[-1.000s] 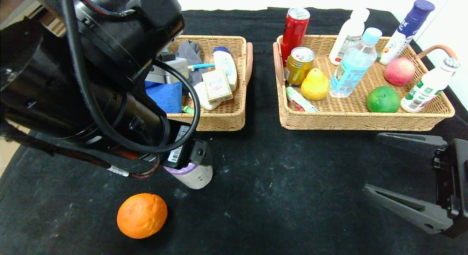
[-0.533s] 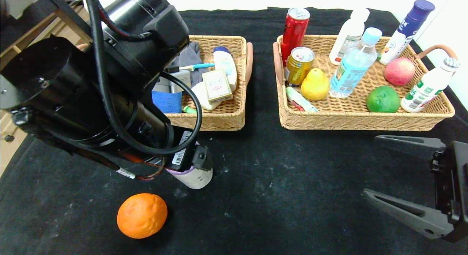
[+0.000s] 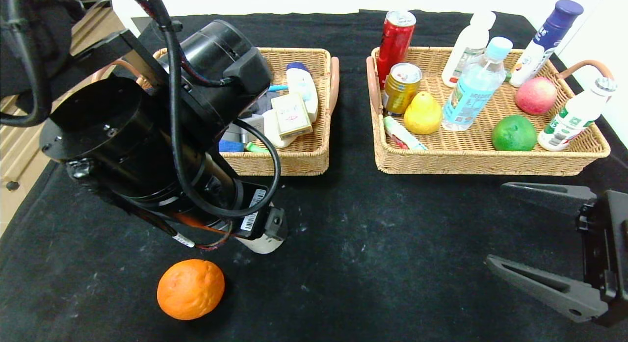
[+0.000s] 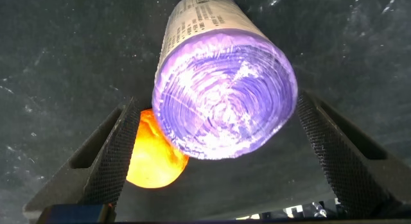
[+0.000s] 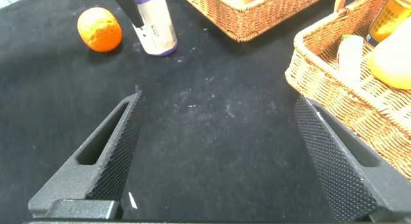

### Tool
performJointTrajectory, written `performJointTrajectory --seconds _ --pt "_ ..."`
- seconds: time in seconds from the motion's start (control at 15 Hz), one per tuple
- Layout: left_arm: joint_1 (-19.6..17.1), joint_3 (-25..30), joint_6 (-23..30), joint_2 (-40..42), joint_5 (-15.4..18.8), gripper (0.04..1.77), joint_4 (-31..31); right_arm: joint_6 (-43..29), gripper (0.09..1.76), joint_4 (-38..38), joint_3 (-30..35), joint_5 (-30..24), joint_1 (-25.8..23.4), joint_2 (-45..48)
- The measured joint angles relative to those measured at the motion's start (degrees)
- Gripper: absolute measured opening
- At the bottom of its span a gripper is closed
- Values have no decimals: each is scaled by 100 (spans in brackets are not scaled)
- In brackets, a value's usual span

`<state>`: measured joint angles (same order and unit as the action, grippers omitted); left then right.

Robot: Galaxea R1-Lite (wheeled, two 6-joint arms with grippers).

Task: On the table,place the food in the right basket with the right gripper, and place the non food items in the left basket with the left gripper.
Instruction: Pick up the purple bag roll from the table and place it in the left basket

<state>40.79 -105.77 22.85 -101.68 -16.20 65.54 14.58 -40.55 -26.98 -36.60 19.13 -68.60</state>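
A roll of purple bags in a white wrapper stands on the black table, in front of the left basket [image 3: 294, 163]. My left gripper [image 4: 218, 106] hangs right above it, open, one finger on each side of the roll [image 4: 225, 95] with a gap on both sides. In the head view the wrist [image 3: 255, 223] hides most of the roll. An orange [image 3: 191, 289] lies near the front edge, close beside the roll; it also shows in the left wrist view [image 4: 151, 161]. My right gripper [image 3: 498, 223] is open and empty at the front right, below the right basket [image 3: 471, 161].
The left basket holds a box, tubes, a cloth and other items. The right basket holds cans, several bottles, a pear, an apple and a green fruit. In the right wrist view, bare cloth lies between the fingers [image 5: 122, 137], with the right basket's corner [image 5: 321, 76] close by.
My left arm has swung right and lowered over the roll, so the wrist hides more of it. The roll, the orange and my right gripper have not moved.
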Motion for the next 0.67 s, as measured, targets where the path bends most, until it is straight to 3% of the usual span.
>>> performJointTrajectory --seconds 0.67 --pt "-39 43 223 -293 -33 176 -7 2 171 2 -6 16 96 55"
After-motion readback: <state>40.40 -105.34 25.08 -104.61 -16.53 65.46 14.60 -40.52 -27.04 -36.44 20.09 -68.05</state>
